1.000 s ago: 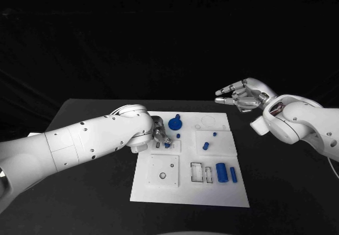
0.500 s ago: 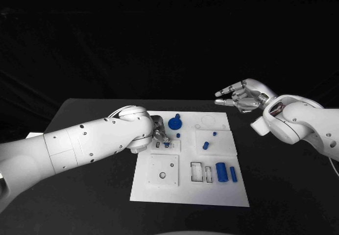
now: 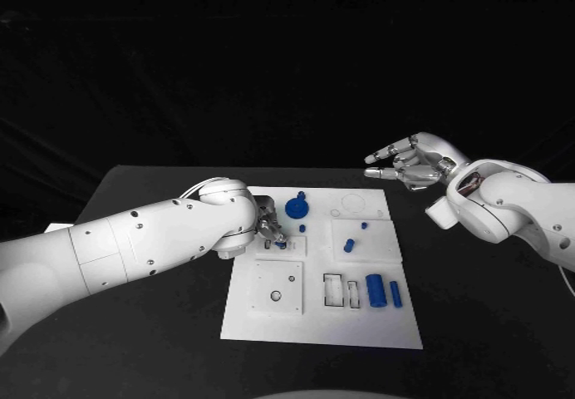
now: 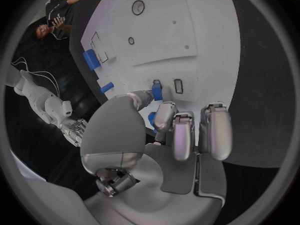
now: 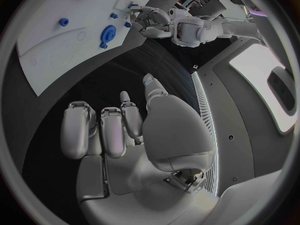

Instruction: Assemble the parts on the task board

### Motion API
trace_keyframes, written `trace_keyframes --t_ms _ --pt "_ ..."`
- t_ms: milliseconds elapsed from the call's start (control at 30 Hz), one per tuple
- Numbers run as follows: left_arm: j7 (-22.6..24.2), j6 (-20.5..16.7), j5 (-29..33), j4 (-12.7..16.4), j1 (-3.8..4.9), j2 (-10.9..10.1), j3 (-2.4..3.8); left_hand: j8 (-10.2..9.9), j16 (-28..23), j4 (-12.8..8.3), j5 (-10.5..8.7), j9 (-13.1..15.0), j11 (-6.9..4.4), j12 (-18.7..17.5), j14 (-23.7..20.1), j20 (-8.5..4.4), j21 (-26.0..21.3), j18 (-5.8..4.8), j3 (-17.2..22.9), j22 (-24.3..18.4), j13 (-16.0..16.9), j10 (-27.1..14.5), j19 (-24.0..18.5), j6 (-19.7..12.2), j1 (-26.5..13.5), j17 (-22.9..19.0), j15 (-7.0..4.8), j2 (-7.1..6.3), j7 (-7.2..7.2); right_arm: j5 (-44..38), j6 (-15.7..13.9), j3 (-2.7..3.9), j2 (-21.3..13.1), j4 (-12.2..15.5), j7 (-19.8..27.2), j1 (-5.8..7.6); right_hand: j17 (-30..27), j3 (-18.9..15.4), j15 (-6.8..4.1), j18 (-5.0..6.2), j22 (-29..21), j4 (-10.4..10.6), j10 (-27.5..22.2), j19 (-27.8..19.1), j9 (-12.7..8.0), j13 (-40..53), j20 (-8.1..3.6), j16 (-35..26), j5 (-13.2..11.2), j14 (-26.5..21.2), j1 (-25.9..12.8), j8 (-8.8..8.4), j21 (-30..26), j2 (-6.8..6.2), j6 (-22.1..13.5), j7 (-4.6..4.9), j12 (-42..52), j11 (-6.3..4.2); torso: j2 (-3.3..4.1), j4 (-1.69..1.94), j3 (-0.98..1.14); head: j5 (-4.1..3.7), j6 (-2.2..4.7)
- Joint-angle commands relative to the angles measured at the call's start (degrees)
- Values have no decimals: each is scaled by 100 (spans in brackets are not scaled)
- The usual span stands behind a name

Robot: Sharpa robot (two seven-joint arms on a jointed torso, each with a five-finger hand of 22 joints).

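On the black desk (image 3: 144,191), the left hand (image 4: 164,116) pinches a small blue part (image 4: 157,91) in its fingers (image 4: 177,130) over the task board (image 3: 360,328); next, probably seating it. The right hand (image 3: 407,164) hovers empty, fingers apart.

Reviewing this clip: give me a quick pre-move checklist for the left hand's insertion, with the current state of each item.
1. Left hand holds a small blue part: ok, pinched at the fingertips.
2. Part lined up over a slot in the task board: cannot tell; it sits beside a small rectangular slot.
3. Right hand clear of the board: ok, raised beyond its far right corner, holding nothing.
4. Other parts undisturbed: ok, the blue cylinder lies near the board's right edge.
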Motion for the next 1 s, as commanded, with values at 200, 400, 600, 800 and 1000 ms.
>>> trace_keyframes --t_ms 200,400,600,800,1000 --pt "-431 308 18 47 -49 -10 -15 39 17 -833 19 6 0 38 603 -44 21 -74 874 352 6 57 238 -1 18 1509 -47 22 -54 -19 130 -1 18 -9 5 -4 -1 -35 6 59 -9 14 -11 -24 7 314 -29 -37 -4 264 -55 35 -26 35 -16 0 -7 -17 1 -2 2 2 -20" --pt "-421 304 56 23 -56 12 -13 39 17 -833 19 6 0 38 603 -44 20 -74 875 352 6 57 238 -1 18 1509 -47 22 -54 70 144 -1 26 -12 6 -4 -1 -47 5 59 -10 19 -10 -22 7 314 -29 -40 -25 264 -63 36 -28 37 -16 -1 -5 -17 1 0 5 6 -20" --pt "-423 349 65 3 -57 25 -12 43 17 -843 18 13 -1 43 603 -45 18 -73 893 347 12 62 236 2 13 1509 -48 14 -55 89 154 -1 27 -15 1 -4 -3 -49 5 59 -11 20 -11 -22 7 312 -30 -41 -31 264 -63 36 -29 37 -16 -1 -7 -17 3 -8 4 6 -14" --pt "-436 389 132 -44 -57 57 -10 47 17 -853 16 21 -1 48 603 -46 23 -75 908 357 17 68 240 7 2 1509 -48 2 -55 92 154 -1 29 -22 2 -4 -4 -52 5 59 -12 21 -13 -22 7 310 -30 -42 -38 264 -65 36 -30 38 -16 -1 -10 -17 1 0 5 0 -29" --pt "-513 465 289 -165 -53 129 -9 66 17 -743 -16 66 -11 72 603 -49 28 -77 830 372 34 102 244 60 -218 1509 -50 10 -76 93 156 -2 36 -22 0 -4 -4 -52 5 59 -12 21 -13 -22 7 310 -30 -42 -38 264 -65 36 -30 38 -16 -1 -10 -17 3 -2 7 11 -25"
